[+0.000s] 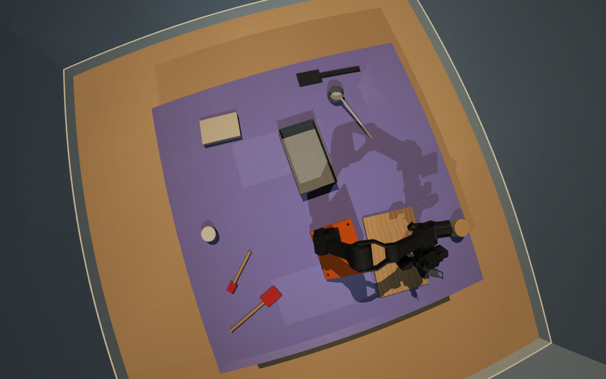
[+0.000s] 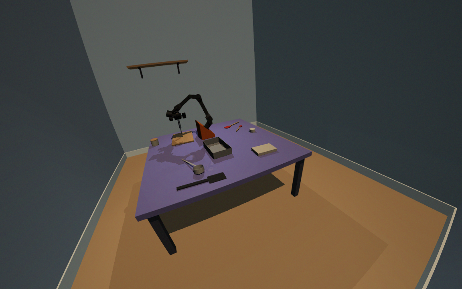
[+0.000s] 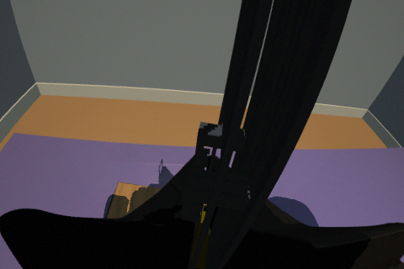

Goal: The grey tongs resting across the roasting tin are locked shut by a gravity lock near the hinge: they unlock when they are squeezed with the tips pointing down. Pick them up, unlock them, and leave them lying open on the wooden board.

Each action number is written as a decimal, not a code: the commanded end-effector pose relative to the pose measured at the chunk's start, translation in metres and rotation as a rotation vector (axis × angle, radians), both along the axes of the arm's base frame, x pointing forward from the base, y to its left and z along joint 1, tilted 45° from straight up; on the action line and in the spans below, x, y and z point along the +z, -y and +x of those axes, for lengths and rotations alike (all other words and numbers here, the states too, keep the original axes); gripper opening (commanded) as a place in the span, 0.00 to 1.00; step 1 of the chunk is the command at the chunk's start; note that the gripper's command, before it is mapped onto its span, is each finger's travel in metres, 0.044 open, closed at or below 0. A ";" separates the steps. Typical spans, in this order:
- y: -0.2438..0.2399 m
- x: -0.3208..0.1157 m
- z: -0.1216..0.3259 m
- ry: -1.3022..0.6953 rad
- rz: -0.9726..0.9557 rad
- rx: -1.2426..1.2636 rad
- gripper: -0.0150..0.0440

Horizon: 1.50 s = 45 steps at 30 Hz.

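Note:
My gripper (image 2: 178,117) is shut on the grey tongs (image 2: 179,125) (image 3: 290,50) above the wooden board (image 1: 380,229) (image 2: 188,139). In the exterior view the tongs hang steeply below the gripper, their lower end low over the board or at it; I cannot tell whether they touch. In the top view the arm hides most of them, and a small grey wire loop (image 1: 438,273) shows past the board's edge. In the wrist view the long dark arms lie close together. The lock is too dark to read. The roasting tin (image 1: 306,155) (image 2: 222,153) is empty.
An orange wedge (image 1: 353,231) (image 2: 200,131) stands beside the board, near the arm's base. A wooden-topped round pot (image 1: 461,228) (image 2: 154,141) stands on the other side. A ladle (image 1: 336,94) (image 2: 198,169), black spatula (image 1: 310,77) (image 2: 217,178) and cream block (image 1: 220,128) (image 2: 264,149) lie farther off.

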<state>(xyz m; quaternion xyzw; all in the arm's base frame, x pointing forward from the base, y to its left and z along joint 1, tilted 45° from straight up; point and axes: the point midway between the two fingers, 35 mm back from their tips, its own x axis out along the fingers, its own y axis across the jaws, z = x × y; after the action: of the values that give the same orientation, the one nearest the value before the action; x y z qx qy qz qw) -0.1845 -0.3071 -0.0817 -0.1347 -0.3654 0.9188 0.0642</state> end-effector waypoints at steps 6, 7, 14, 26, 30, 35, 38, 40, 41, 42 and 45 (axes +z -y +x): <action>0.002 0.006 0.002 -0.037 -0.015 0.025 0.00; 0.002 0.006 0.002 -0.037 -0.015 0.025 0.00; 0.002 0.006 0.002 -0.037 -0.015 0.025 0.00; 0.002 0.006 0.002 -0.037 -0.015 0.025 0.00; 0.002 0.006 0.002 -0.037 -0.015 0.025 0.00; 0.002 0.006 0.002 -0.037 -0.015 0.025 0.00; 0.001 0.005 0.001 -0.029 -0.013 0.018 0.00; 0.001 0.003 -0.002 -0.007 -0.009 -0.002 0.00; 0.000 0.001 -0.004 0.010 -0.007 -0.017 0.00; -0.001 -0.001 -0.006 0.030 -0.004 -0.036 0.00; -0.004 -0.007 -0.012 0.097 0.005 -0.098 0.00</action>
<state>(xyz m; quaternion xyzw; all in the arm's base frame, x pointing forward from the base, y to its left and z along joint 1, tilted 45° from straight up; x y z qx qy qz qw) -0.1897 -0.3017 -0.0845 -0.1617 -0.3671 0.9127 0.0774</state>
